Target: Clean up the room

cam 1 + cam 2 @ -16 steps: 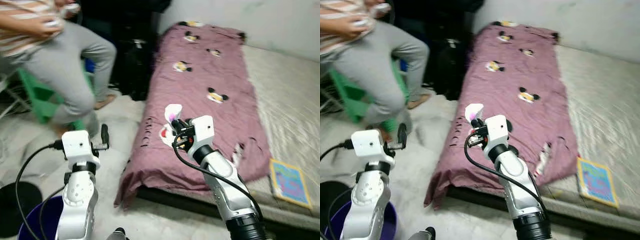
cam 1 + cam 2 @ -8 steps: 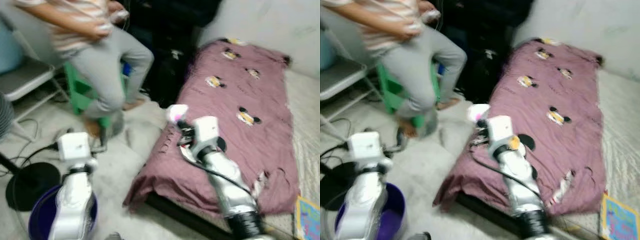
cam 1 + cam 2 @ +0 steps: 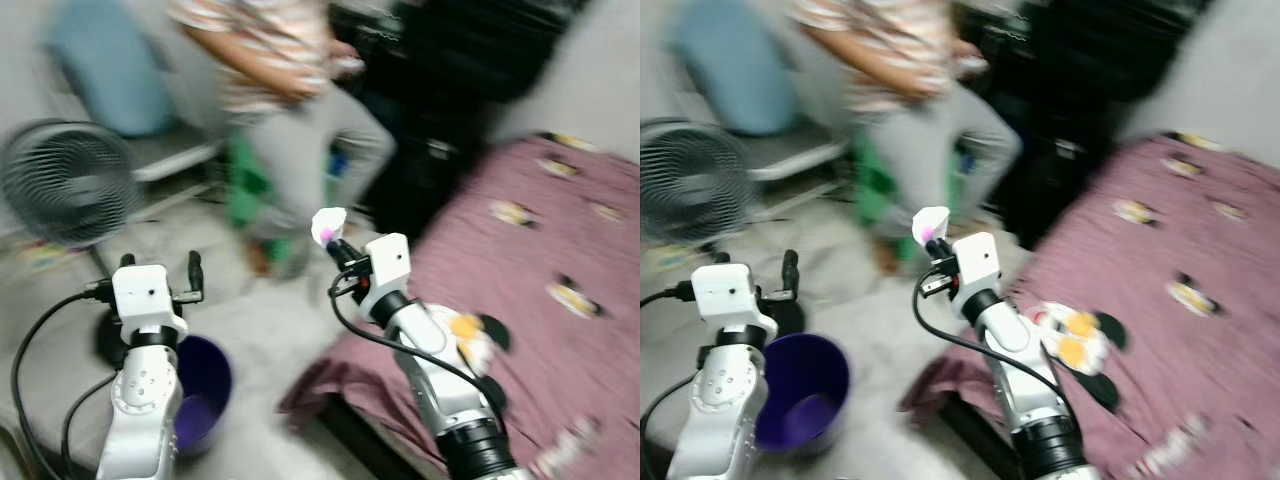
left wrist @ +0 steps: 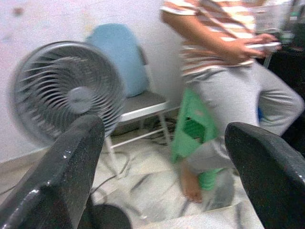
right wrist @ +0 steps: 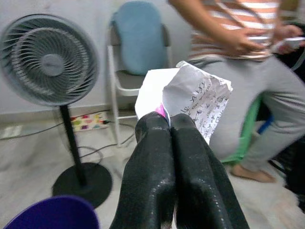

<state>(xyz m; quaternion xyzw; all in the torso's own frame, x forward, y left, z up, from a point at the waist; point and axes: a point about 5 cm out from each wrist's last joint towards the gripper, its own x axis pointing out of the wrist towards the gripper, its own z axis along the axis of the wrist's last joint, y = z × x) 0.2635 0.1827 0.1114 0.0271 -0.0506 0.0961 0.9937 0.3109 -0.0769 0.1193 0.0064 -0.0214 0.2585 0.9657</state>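
Carrying crumpled paper wrapper (image 5: 190, 98) toward purple bin (image 3: 800, 390).
Right gripper (image 5: 170, 125) fingers pinched shut on its lower edge, held aloft; light, flimsy, tear-prone. Left gripper (image 4: 162, 157) spread wide, empty.

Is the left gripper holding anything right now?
No, the left gripper is open with nothing between its fingers; the floor shows through the gap.

Head views motion-blurred; person (image 3: 300, 110) cut off at top edge; bedspread (image 3: 1160, 330) figures smeared, possibly cartoon mice.
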